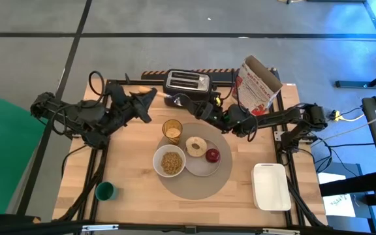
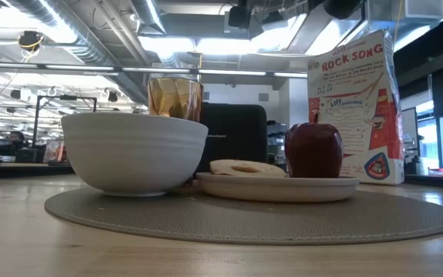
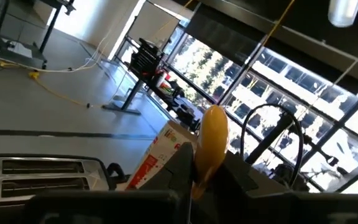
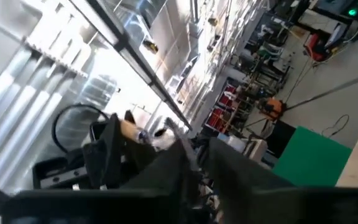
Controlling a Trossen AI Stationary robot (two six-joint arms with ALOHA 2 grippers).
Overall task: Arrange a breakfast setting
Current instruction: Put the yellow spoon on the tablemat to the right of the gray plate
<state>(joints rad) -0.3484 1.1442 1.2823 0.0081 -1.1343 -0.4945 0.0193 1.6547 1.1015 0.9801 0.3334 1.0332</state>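
placemat (image 1: 194,179) sat near-centre on bench; left end effector (image 1: 150,93) clamped the spoon (image 3: 209,144) far-left of it, handle pointing right. right end effector (image 1: 177,101) close by, fingers closing on the spoon's right end.

On the table there is one round grey placemat (image 1: 194,173). On it sit one white bowl (image 1: 170,161), one white plate (image 1: 203,160), one bagel (image 1: 196,145), one red apple (image 1: 213,155) and one amber tumbler (image 1: 172,130) at the mat's 11 o'clock edge. One orange-handled spoon (image 3: 209,146) shows, pinched in the left gripper (image 1: 148,93). Off the mat: one green cup (image 1: 104,190) at 8 o'clock, one white tray (image 1: 271,187) at 4 o'clock, one toaster (image 1: 187,82) at 12 o'clock, one cereal box (image 1: 258,86) at 1 o'clock. Two arms, two grippers.
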